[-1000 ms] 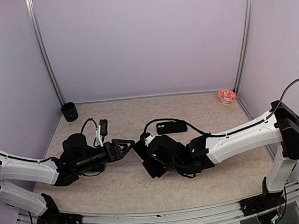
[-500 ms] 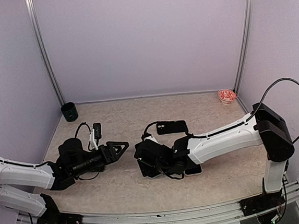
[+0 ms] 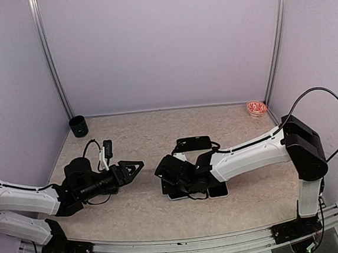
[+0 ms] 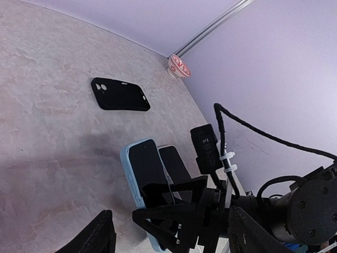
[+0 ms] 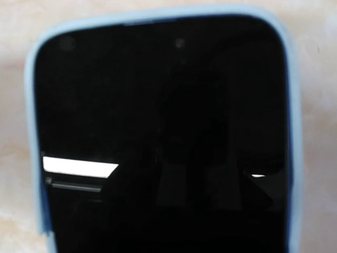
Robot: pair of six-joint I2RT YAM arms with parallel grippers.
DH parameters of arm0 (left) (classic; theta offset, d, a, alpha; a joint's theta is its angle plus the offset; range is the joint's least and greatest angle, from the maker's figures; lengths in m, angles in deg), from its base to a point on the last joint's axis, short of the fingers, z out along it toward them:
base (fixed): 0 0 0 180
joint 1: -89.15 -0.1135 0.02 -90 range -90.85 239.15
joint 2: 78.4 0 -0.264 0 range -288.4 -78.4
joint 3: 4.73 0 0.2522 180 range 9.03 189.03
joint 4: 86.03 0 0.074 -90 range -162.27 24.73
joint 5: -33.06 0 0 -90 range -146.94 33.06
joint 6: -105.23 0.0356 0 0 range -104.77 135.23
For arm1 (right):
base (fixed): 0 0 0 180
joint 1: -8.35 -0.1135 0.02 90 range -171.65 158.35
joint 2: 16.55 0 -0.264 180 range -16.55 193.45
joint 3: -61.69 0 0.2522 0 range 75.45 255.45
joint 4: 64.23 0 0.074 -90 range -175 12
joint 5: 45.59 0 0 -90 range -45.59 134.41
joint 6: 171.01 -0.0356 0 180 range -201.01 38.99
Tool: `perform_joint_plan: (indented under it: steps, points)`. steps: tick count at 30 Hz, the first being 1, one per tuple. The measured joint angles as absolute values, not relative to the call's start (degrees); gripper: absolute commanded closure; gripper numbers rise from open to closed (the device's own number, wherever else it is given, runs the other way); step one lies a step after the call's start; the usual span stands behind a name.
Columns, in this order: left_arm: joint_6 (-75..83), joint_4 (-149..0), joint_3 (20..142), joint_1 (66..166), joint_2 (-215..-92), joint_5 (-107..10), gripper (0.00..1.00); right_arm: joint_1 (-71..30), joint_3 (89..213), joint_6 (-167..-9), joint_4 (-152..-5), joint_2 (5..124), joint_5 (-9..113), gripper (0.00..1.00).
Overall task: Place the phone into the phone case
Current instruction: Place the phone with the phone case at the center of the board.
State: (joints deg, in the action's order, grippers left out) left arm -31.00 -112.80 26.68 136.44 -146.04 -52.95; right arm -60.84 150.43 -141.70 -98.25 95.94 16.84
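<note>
Lavender walls (image 3: 162,44), beige marbled table (image 3: 134,129). The right gripper (image 3: 175,186) sits low at mid-table, directly over the phone (image 5: 158,132). Its jaws stand wide, but its own cam shows no fingers, so can't tell whether they clamp the phone's sides or just hover on top.

The phone lies flat, screen up and dark, w/ the light-blue case (image 5: 30,105) round it. In the right wrist view the rim runs unbroken across the top end and down the right side, with a break or step low on the left side, and the corners look seated. The other end is hidden under the gripper in the left wrist view, so seating there can't be checked.

Just beside the phone, toward the right arm's base, lies a flat black slab (image 4: 174,161); what it is, unclear. Further out, the left gripper (image 3: 134,167) hangs to the left, apart from the phone, fingers (image 4: 102,234) spread wide w/ nothing btwn them.

Toward the back wall a black case (image 4: 120,95) lies flat by itself, apart from the phone. A red-white bowl (image 4: 179,66) is back right and a dark cup (image 3: 78,126) back left.

Progress, as a judgement: the main step looks done or nearly so, since the phone is in the blue case as far as visible. Left, prob.: press the hidden end home if needed, then back both arms off.
</note>
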Motion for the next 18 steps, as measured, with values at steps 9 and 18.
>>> perform_joint_plan:
  steps: [9,18]
  points:
    - [-31.0,-112.7,26.6,136.3,-145.1,-53.2,0.29,-60.5,151.7,-146.0,-102.0,100.2,19.0,0.31]
    - [-31.0,-112.7,26.3,136.3,-145.2,-53.2,0.29,-60.2,151.8,-148.9,-102.6,100.3,18.2,0.29]
